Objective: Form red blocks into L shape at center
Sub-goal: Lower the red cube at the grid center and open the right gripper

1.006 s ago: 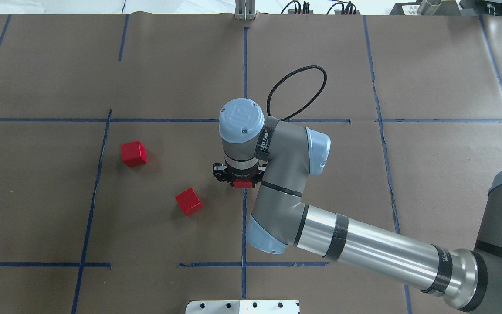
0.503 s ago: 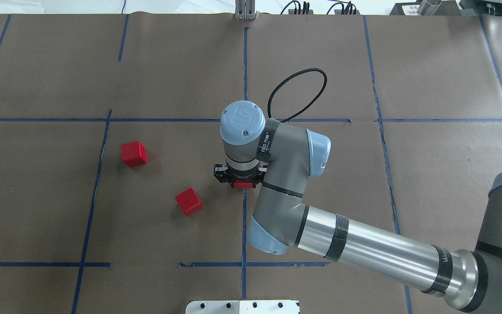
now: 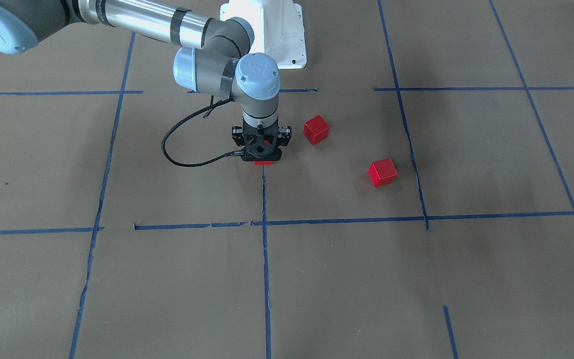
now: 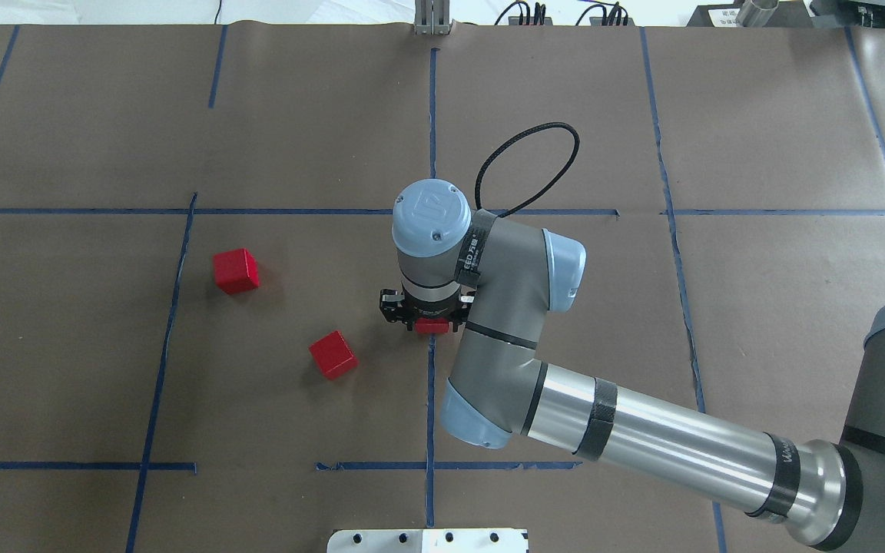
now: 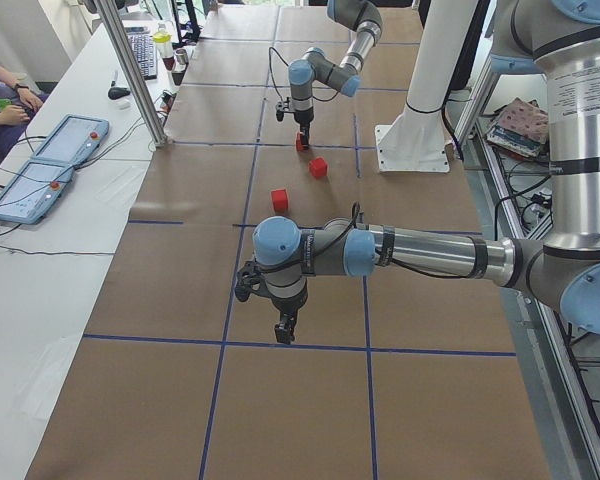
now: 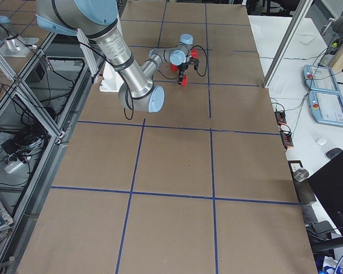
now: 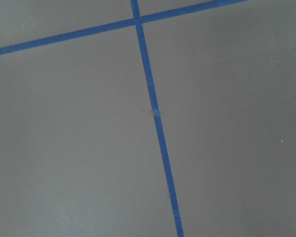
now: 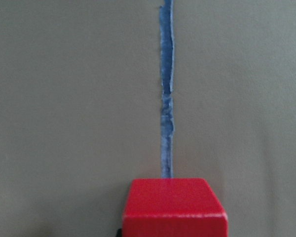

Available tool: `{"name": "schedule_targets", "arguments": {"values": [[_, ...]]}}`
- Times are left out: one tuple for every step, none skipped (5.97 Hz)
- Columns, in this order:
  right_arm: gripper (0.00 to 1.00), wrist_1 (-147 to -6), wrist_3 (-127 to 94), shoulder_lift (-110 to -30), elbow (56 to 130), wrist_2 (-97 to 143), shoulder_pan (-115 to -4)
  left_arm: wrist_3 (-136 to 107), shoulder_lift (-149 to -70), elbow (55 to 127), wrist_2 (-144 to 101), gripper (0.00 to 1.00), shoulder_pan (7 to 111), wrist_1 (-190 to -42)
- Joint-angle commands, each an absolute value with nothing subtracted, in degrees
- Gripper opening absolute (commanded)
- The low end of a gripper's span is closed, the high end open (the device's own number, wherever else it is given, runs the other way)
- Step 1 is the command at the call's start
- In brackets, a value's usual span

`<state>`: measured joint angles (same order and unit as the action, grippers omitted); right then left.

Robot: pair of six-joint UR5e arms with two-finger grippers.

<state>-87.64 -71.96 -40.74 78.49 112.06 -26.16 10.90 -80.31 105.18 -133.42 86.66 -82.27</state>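
Red was the colour to watch. The right pincer pointed straight down over the center of the brown paper worktop, and it was opening around one of the red blocks. That block peeked out from under the black fingers, sitting square over the thin blue tape line. From the right wrist view the cube filled the bottom edge, with the tape running away from it up the middle. Whether its underside touched the paper could not be told.

The other two red blocks lay loose on the robot's left side of that line. The nearer block sat near the pincer but apart from it, turned at an angle to the tape grid. The farther block rested well out toward the left grid line, clear of its partner. No two cubes were touching.

The left pincer hung well above the paper far down the worktop, near a tape crossing. It showed only from the side, so apart or together could not be told.
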Motion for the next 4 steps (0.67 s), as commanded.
{"name": "schedule_targets", "arguments": {"values": [[0.99, -87.6, -71.9, -40.8, 78.5, 112.1, -26.2, 10.9, -80.2, 105.4, -133.4, 1.0, 86.7, -82.3], [0.99, -87.9, -71.2, -40.2, 80.0, 112.3, -27.8, 10.9, -80.3, 105.5, -133.4, 1.0, 86.7, -82.4], [0.99, -89.1, -70.8, -40.3, 82.9, 113.3, -32.1, 10.9, -80.3, 106.1, -133.3, 1.0, 86.7, -82.7], [0.99, -89.5, -68.1, -40.4, 82.9, 116.4, -37.4, 11.0, -80.5, 106.3, -133.3, 1.0, 86.5, -82.8]]}}
